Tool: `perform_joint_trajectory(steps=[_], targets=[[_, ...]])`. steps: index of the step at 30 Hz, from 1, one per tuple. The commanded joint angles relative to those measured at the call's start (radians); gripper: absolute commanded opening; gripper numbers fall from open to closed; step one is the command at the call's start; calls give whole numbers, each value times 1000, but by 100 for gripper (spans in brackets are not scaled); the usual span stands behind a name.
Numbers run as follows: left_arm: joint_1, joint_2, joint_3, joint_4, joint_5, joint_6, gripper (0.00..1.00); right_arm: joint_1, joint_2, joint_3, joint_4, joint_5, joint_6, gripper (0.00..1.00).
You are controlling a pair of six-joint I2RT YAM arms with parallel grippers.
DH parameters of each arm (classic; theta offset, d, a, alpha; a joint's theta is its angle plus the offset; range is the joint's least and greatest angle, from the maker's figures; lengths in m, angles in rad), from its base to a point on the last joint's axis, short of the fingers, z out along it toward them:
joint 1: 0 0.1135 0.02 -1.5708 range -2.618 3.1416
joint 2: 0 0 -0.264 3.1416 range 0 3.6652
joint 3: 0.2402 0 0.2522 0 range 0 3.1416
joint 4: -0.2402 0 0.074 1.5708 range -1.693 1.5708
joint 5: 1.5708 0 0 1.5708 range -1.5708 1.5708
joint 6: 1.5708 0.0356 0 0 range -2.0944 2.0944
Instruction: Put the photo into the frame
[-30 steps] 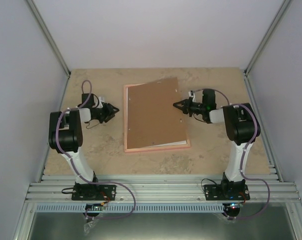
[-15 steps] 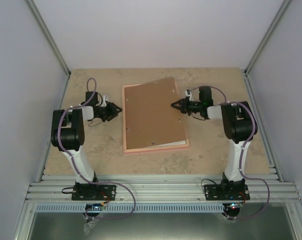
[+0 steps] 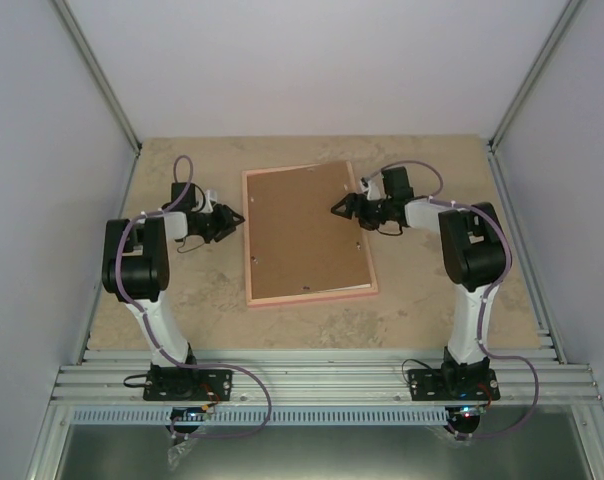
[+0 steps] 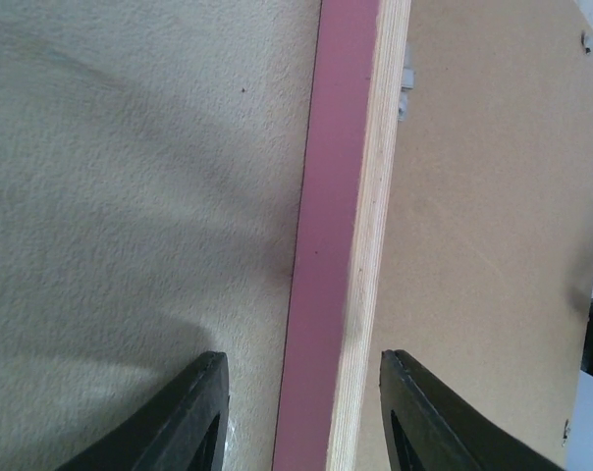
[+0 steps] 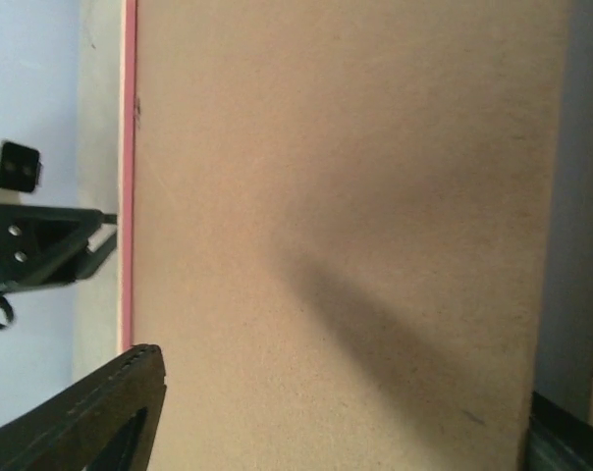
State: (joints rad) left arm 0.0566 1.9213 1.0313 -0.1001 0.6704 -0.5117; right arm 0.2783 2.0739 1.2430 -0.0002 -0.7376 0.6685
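Straddling the pink rail of the frame (image 4: 326, 245), the left pincer (image 4: 301, 361) is spread and pinches nothing: one finger hangs over the table (image 4: 130, 147) on its outer side, the other over the brown backing board (image 4: 483, 245) on its inner side. The right pincer (image 5: 341, 378) is also spread wide and empty, with the board's edge between its fingers, one above and one under it, and the frame's opposite rail beyond its fingertips. The photo (image 3: 334, 288) lies under that board, between the two pincers and closer to the arm bases than either. It shows only as a thin pale sliver along the board's near edge, if that sliver is indeed the photo. That sliver is the main worry, since it suggests the paper or the board may not sit squarely in the recess, and pressing down could crease the sheet against a rail. A sideways nudge from the right pincer could ride the board up over the rim or skew it. If the left pincer closes on the rail, the light frame may slide or tip on the table, and the sheet inside may shift with it. A small metal tab (image 4: 406, 88), just ahead of the left pincer's inner finger, could snag a fingertip. Whether the printed side faces down cannot be told. No brand, label or writing can be read on the frame, the board or the arms.
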Motion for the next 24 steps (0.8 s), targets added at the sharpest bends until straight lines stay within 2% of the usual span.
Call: perform_joint_trajectory(steps=[1, 6, 10, 20, 24], targets=[[-3, 18, 8, -33, -32, 10, 46, 31, -62, 51, -144, 121, -117, 79], [-4, 13, 8, -32, -38, 7, 46, 60, -95, 83, -220, 233, -185, 84], [-4, 10, 8, -31, -41, 6, 46, 82, -120, 99, -269, 307, -219, 97], [-2, -8, 2, -33, -62, 9, 48, 70, -164, 106, -351, 389, -320, 98], [2, -15, -3, -36, -68, 11, 50, 31, -177, 112, -372, 342, -390, 97]])
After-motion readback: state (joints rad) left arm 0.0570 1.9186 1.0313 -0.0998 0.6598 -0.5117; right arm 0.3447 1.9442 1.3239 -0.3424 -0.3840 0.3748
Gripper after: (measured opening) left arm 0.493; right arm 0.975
